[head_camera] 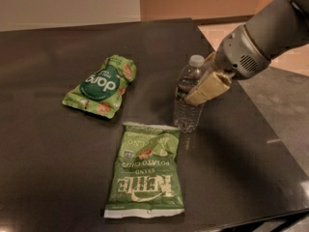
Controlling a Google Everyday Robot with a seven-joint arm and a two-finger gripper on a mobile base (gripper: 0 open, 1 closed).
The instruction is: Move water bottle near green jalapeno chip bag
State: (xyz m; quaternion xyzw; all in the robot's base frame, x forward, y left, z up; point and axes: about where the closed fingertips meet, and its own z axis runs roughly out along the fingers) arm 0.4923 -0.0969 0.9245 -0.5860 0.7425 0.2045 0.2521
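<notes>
The water bottle point(187, 111), clear with a white cap, stands upright on the dark table point(48, 168). Its base is just beyond the top right corner of the green jalapeno chip bag point(146, 170), almost touching it. The bag lies flat near the table's front edge, with its lettering upside down. My gripper point(197, 88) reaches in from the right and is opening around the bottle's middle. One tan finger point(208, 88) lies across the front of the bottle; the other is mostly hidden behind it.
A smaller green "dang" pouch point(102, 86) lies to the left of the bottle. The table's right edge point(270, 129) runs close behind my arm point(263, 40), with grey floor beyond. The front edge is just below the chip bag.
</notes>
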